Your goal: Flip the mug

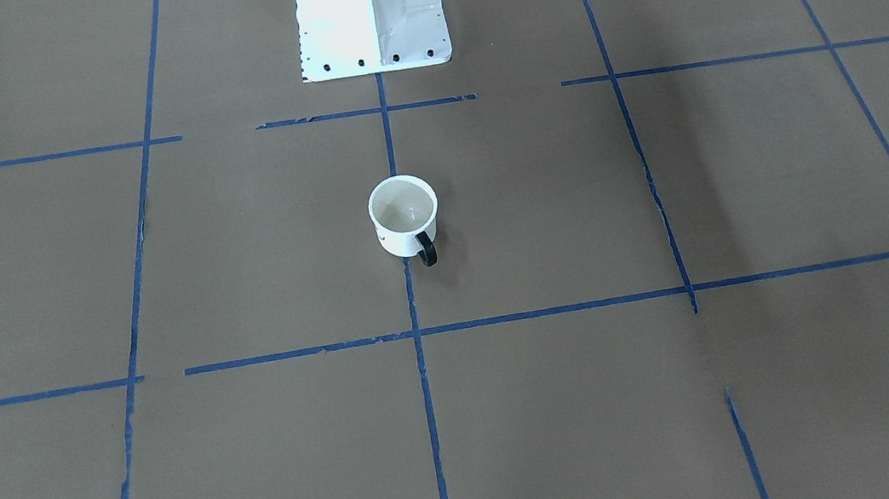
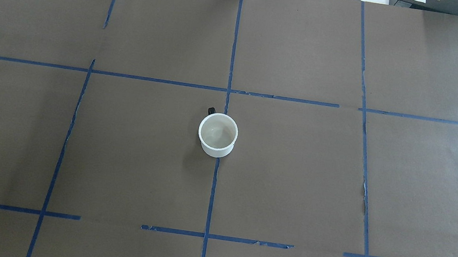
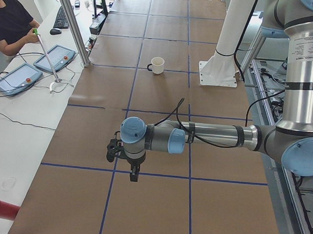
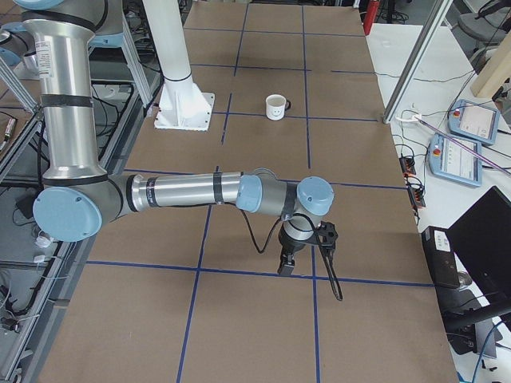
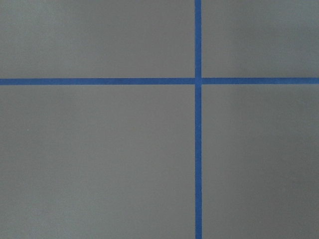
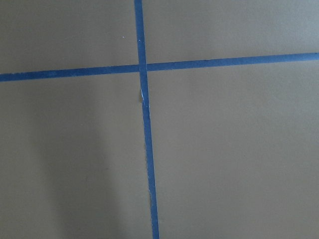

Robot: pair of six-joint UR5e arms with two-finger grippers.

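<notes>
The white mug (image 1: 404, 219) stands upright with its mouth up at the middle of the table, on the centre blue tape line. It also shows in the overhead view (image 2: 217, 135). Its black handle (image 1: 426, 248) points away from the robot base. No smiley face shows in the exterior right view (image 4: 276, 106). My left gripper (image 3: 134, 176) shows only in the exterior left view, pointing down, far from the mug (image 3: 157, 65); I cannot tell if it is open. My right gripper (image 4: 285, 267) shows only in the exterior right view, also far from the mug; I cannot tell its state.
The white robot pedestal (image 1: 370, 10) stands at the table's robot side, behind the mug. Brown paper with a blue tape grid (image 2: 232, 57) covers the table. A person (image 3: 11, 25) and tablets (image 3: 54, 58) are at a side bench.
</notes>
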